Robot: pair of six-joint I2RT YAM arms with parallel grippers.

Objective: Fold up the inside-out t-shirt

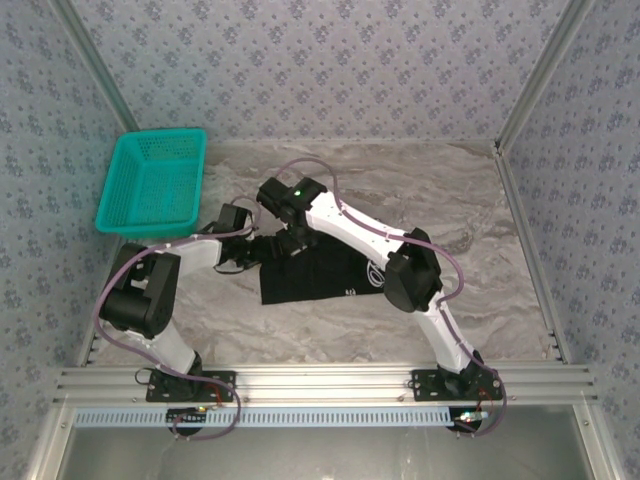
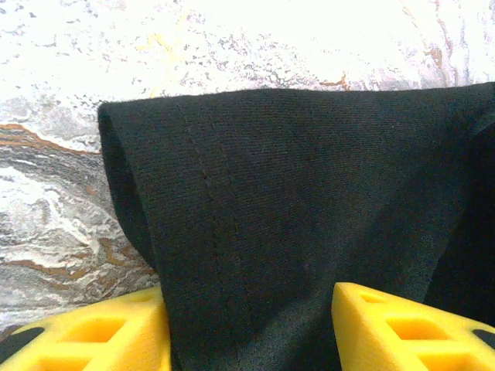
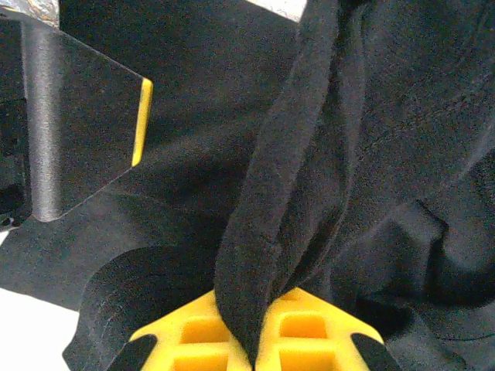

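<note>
Folding the inside-out t-shirt (image 1: 310,280).
The right gripper (image 3: 259,309) pinches a fold to lift it; the left gripper (image 2: 247,297) straddles cloth, grip unclear.

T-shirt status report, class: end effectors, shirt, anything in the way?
Right end effector shut on t-shirt fold. Left end effector straddles the cloth, grip unclear. Teal basket stands apart, far left.

The t-shirt (image 2: 294,216) is made of matt black knitted cloth, and the tabletop (image 1: 450,200) is finished smooth and stone-like.
</note>
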